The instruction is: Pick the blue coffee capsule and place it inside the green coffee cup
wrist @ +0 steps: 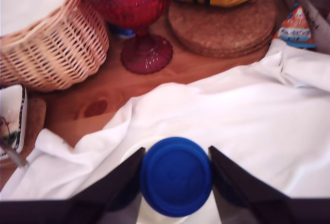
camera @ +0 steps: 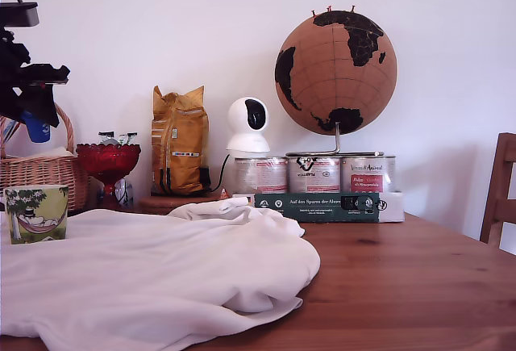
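Observation:
My gripper [camera: 35, 119] hangs high at the exterior view's left, shut on the blue coffee capsule [camera: 36, 129], which pokes out below the black fingers. The wrist view shows the capsule's round dark-blue face [wrist: 176, 176] wedged between both black fingers [wrist: 117, 184], above the white cloth. The green coffee cup [camera: 36, 214], pale yellow-green with a tree and hammock print, stands upright on the table almost straight below the capsule and well apart from it. The cup's cream rim shows around the capsule at the wrist view's lower middle.
A wicker basket [camera: 42, 172] and a red glass bowl [camera: 107, 161] stand just behind the cup. A rumpled white cloth [camera: 161, 270] covers the table's near left. Yellow bag [camera: 179, 141], white camera [camera: 247, 125], cork globe [camera: 335, 73], tins [camera: 314, 173] line the back; a chair [camera: 501, 190] stands at right.

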Robot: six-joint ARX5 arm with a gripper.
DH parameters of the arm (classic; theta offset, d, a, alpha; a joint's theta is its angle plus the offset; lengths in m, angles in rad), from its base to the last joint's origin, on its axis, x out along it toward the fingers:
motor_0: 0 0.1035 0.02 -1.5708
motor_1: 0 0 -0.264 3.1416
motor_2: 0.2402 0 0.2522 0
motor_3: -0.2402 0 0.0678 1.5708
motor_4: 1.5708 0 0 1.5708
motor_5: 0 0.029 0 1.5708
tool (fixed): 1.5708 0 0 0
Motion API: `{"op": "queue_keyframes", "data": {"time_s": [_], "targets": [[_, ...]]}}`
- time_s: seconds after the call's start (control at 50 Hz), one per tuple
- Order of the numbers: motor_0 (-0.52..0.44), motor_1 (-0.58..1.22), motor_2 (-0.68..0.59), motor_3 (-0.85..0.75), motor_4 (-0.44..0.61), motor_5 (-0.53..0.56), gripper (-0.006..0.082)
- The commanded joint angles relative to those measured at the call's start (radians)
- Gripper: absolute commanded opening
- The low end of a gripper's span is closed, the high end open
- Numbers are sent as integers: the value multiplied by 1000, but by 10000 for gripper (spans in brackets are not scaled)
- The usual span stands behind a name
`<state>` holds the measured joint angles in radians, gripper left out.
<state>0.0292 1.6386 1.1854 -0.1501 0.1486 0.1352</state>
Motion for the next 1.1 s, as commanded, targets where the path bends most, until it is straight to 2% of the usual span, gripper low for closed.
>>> {"op": "queue_keyframes", "data": {"time_s": [0.0, 0.26, 0.4, 0.5, 0.64, 0.76, 0.84, 1.08], "targets": [[12, 58, -5, 8, 2, 4, 114], [22, 151, 42, 5, 10, 4, 114], [27, 199, 105, -58, 27, 4, 123], [27, 216, 133, -94, 27, 4, 217], [27, 216, 145, -106, 27, 5, 425], [27, 216, 178, -174, 27, 11, 566], [27, 216, 195, -203, 26, 24, 596], [27, 212, 285, -325, 22, 23, 585]]}}
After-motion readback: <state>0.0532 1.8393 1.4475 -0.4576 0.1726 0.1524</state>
